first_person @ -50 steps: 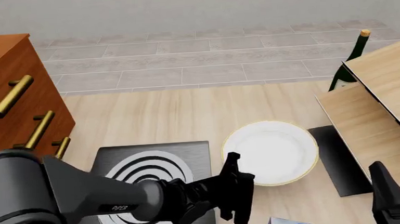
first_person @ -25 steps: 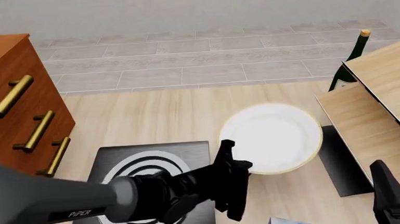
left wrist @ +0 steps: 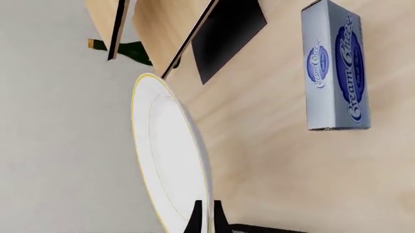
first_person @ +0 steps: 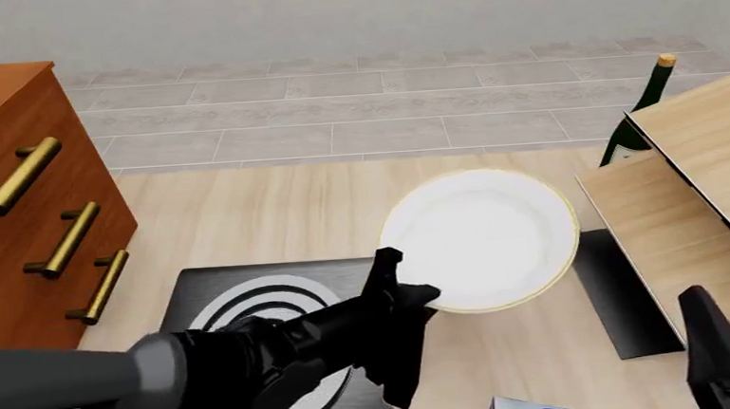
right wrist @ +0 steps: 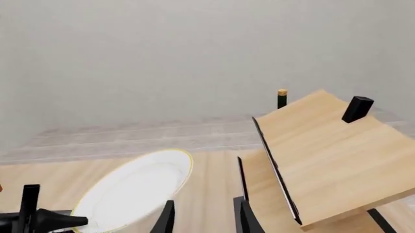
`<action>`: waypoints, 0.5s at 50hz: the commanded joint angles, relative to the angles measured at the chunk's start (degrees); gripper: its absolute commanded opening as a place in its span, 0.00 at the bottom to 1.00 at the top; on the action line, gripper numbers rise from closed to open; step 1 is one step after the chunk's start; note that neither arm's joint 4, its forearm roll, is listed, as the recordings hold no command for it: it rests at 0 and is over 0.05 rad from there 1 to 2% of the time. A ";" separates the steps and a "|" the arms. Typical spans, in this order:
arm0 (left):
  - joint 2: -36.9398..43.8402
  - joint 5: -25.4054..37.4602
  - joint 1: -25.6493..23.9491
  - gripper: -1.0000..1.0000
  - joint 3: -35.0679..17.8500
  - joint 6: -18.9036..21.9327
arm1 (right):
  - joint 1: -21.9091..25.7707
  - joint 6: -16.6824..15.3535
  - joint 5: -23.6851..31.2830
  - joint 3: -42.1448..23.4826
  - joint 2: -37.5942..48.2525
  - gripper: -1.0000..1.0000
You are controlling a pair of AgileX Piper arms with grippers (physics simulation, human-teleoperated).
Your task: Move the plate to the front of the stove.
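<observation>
plate (first_person: 481, 235): white with a thin gold rim, up off the table and tilted, gripped by its near-left edge. In the front view it sits to the right of the stove and a bit further back.
left gripper (first_person: 399, 340): fingers pinched tight on the plate's rim — the left wrist view shows two thin fingertips (left wrist: 193, 221) closed either side of the edge, pretty much no gap.
stove (first_person: 264, 310): dark square slab with white rings, flat on the table, mostly hidden under the left arm.
right gripper (right wrist: 204, 218): low at the right of the table, holding nothing. Its two fingers are spread apart with bare tabletop showing between them.
black mat (first_person: 617, 289): flat on the table right of the plate, partly tucked under the wooden boards.
wooden boards (first_person: 694, 184): slanted light panels at the right edge.
bottle (first_person: 633, 117): green, standing behind the boards at the far right.
cream cheese box (left wrist: 337, 65): grey-blue carton lying flat near the front edge — well clear of the plate.
dresser (first_person: 22, 187): brown with brass handles, far left.
</observation>
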 commanded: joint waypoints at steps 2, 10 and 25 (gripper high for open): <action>-4.01 -0.06 0.82 0.00 1.92 1.41 | 1.29 0.05 1.17 -1.90 0.00 1.00; -6.40 -1.50 1.05 0.00 4.37 2.26 | 2.85 1.66 2.63 -3.74 0.00 1.00; -12.45 -7.40 0.20 0.00 9.72 4.67 | 9.43 5.97 11.48 -13.71 0.01 1.00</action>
